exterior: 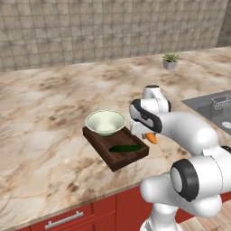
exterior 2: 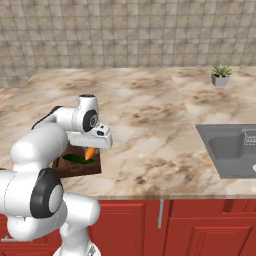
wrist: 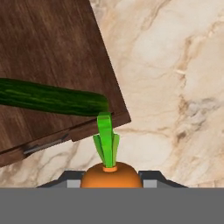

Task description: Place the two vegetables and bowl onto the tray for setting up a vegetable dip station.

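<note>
Marble counter under a tiled wall carries the tray, with the bowl and cucumber already on it. At the tray's 3 o'clock edge the claw grips the carrot; move it inward over bare wood before releasing.

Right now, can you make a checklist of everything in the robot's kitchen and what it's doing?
Surface: marble counter, red cabinets below.
Tray: on the counter near its front edge.
Bowl: sits on the tray's far end.
Cucumber: lies flat on the tray's near end.
Carrot: held in the gripper, green top pointing at the tray's corner, above the counter beside the tray.
Clutter: small potted plant at the back.
Gripper: shut on the carrot.
Cables: nothing seen.
Surroundings: tiled wall, sink to the right.
</note>
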